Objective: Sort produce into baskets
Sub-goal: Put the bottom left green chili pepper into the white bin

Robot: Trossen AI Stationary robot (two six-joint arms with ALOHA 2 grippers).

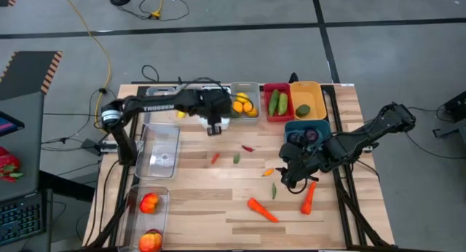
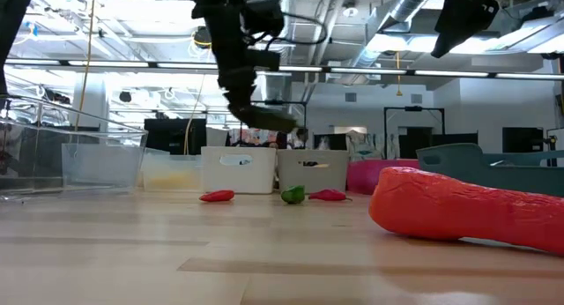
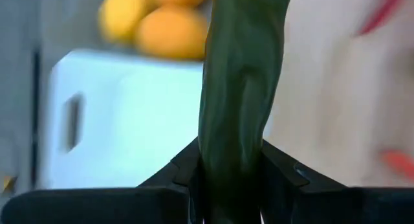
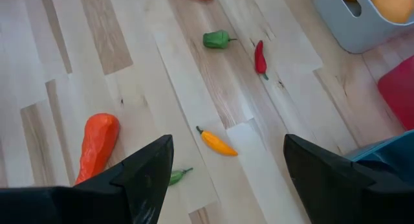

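Left end effector (image 3: 229, 179) clamped on a green cucumber (image 3: 239, 88), carried high near the far baskets for dropping; right end effector (image 4: 226, 166) wide open, empty, above small chilies.

Wooden table (image 1: 196, 201): bins (image 1: 162, 148), carrots (image 1: 262, 209), chilies (image 1: 247, 147)

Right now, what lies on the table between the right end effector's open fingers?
In the right wrist view, an orange chili on bare wood sits between the right end effector fingers.

My left pincer (image 3: 229, 179) clamps a dark green cucumber (image 3: 239, 88), lifted above the desk's far edge by the grey basket (image 1: 244, 106) of lemons (image 1: 242, 104).
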